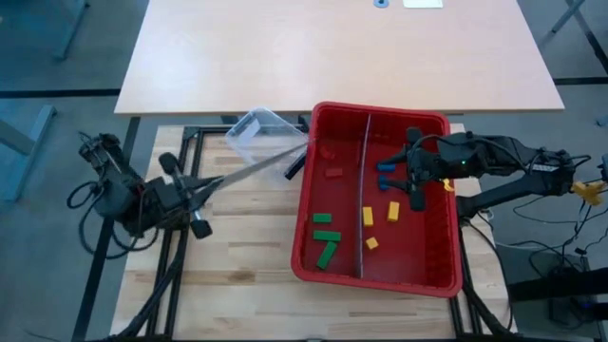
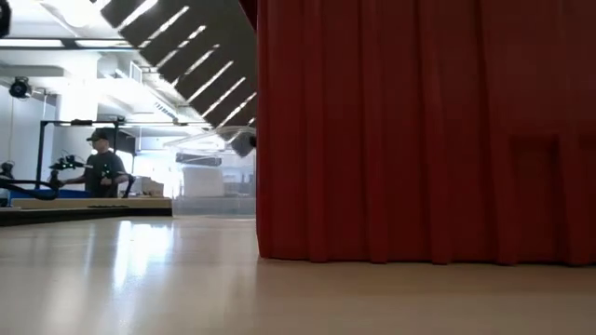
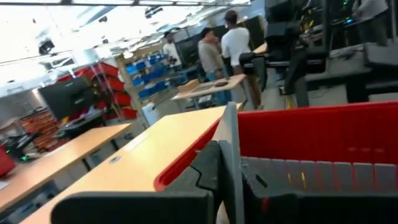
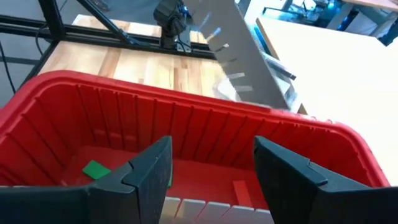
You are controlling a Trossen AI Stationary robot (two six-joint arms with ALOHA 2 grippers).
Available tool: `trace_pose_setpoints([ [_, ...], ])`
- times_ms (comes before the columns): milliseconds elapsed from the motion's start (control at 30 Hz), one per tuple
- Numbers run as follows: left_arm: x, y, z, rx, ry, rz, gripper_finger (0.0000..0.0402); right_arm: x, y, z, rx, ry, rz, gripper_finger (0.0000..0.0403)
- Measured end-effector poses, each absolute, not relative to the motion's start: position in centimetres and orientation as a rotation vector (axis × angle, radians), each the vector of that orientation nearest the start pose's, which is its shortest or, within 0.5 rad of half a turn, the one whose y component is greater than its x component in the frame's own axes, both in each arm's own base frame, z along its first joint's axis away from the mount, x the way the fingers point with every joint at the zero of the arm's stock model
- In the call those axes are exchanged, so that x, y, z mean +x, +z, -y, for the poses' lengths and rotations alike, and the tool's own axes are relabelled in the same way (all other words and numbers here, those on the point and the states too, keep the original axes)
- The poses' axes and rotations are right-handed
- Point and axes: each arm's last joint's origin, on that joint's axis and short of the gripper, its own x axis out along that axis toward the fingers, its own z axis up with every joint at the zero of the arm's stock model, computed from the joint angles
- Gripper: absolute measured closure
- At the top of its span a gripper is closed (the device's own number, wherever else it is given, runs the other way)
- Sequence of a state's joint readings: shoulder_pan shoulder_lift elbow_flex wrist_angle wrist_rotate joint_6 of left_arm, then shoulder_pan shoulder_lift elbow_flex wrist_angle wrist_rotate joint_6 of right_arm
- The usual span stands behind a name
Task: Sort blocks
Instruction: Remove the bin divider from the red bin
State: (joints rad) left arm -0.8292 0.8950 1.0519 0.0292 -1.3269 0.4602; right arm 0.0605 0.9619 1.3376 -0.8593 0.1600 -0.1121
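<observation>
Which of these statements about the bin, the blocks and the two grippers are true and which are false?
1. The green blocks lie in the red bin on the left arm's side of its grey divider. True.
2. The right gripper holds a yellow block. False: it is open and empty, over the bin.
3. The left gripper holds a long grey divider panel. True.
4. The clear tub stands inside the red bin. False: it stands on the table, outside the bin's far corner.
5. The blue blocks share a compartment with the green ones. False: they lie with the yellow blocks.
</observation>
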Motion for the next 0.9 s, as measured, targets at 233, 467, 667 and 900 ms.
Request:
trace_pose_setpoints([
  [233, 10.3, 42.4, 12.5, 0.268, 0.508, -0.07, 0.0401, 16.0, 42.0, -0.5, -0.15, -0.074, -0.494, 0.0201],
  [467, 10.7, 44.7, 14.2, 0.319, 0.479, -0.079, 0.0401, 16.2, 42.1, -0.5, -0.159, -0.094, -0.487, 0.0202],
  [667, 11.4, 47.1, 15.5, 0.408, 0.476, -0.101, 0.0401, 16.2, 42.1, -0.4, -0.161, -0.097, -0.487, 0.0208],
  [900, 12.5, 48.6, 16.2, 0.469, 0.505, -0.124, 0.0401, 16.2, 42.1, -0.4, -0.162, -0.097, -0.488, 0.0214],
])
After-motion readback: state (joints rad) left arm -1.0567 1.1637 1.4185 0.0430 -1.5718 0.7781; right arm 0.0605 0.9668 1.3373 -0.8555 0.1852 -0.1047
